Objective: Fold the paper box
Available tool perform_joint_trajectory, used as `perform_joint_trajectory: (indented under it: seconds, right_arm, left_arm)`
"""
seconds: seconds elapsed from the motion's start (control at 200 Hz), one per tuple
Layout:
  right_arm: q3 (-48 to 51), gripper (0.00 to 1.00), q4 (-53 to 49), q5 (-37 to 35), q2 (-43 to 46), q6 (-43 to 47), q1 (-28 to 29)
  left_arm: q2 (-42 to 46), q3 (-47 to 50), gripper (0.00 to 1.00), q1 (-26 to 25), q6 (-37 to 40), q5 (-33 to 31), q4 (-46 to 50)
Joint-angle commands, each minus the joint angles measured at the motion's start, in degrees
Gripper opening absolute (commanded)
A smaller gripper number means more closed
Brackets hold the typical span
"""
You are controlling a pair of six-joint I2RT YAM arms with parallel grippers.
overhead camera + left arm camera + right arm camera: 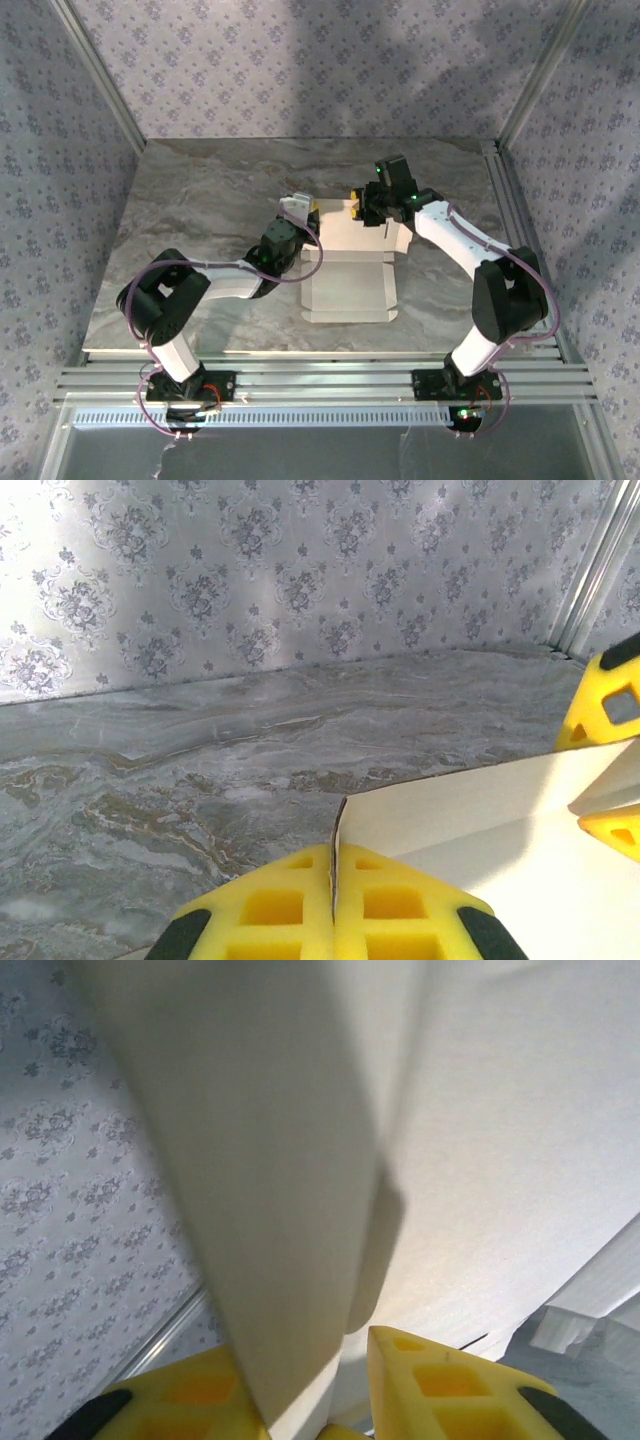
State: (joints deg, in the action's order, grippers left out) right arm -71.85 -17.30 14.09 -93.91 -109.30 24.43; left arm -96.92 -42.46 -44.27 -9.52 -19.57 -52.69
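**Left side.** The left gripper (305,209) reached in over the marble table (200,220) to the far left corner of the paper box (350,285). In the left wrist view its yellow fingers (270,910) were pressed together, with the thin cut edge of the box's far panel caught between them. The panel stood upright, white face toward the box floor. We judged this grip to be an anchor: it held the raised wall at its end so it could not drop flat while the other arm worked.

**Centre.** The box lay in the middle of the table, white side up and mostly flat. The near panels and side flaps were spread on the marble. Only the far edge had been lifted (so the fold looked barely begun).

**Right side.** The right gripper (360,207) sat near the middle of the same far edge, just beside the left one. In its wrist view a white flap ran up between the two yellow fingers (440,1385). Both were still apart and closing on the card, so we read it as a pinch about to be made. Holding there would likely let it steer the flap inward against the anchored wall.

**Risk.** The card is thin and could crease off its score line.
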Motion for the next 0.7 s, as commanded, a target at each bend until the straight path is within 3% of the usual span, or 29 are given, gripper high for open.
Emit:
perform_joint_trajectory:
  seconds: [0.0, 0.285, 0.32, 0.395, 0.455, 0.575, 0.695]
  right_arm:
    - [-1.72, 0.23, -3.79, -1.31, -0.71, 0.25, 0.23]
    - [-1.18, 0.01, -3.76, -0.47, -1.18, 3.30, -0.32]
    - [-0.78, 0.00, -3.17, -0.52, -1.03, 4.13, -0.38]
    - [0.63, 0.00, -0.83, -0.72, -0.75, 6.14, -0.59]
    - [2.15, 0.00, 1.82, -0.51, -0.62, 7.71, -0.79]
    - [5.82, 0.00, 7.19, 1.62, -0.89, 10.89, -1.95]
    - [6.56, 0.00, 8.45, 3.86, -0.97, 14.14, -3.52]
  left_arm:
    - [-0.29, -0.40, 0.00, -0.24, 0.82, -1.11, -3.29]
    - [0.70, -0.19, 0.00, -0.23, 0.56, -0.96, -1.81]
    - [1.34, -0.23, 0.07, -0.16, 0.03, -1.03, -0.76]
    - [4.01, -0.42, 0.32, -0.07, -2.65, -0.83, 3.92]
    - [8.02, -0.80, 0.39, 0.13, -5.71, -0.60, 10.52]
    - [15.65, -2.19, 0.47, 4.08, -13.40, 5.51, 28.04]
    - [18.48, -0.63, 0.47, 14.29, -18.51, 23.64, 36.17]
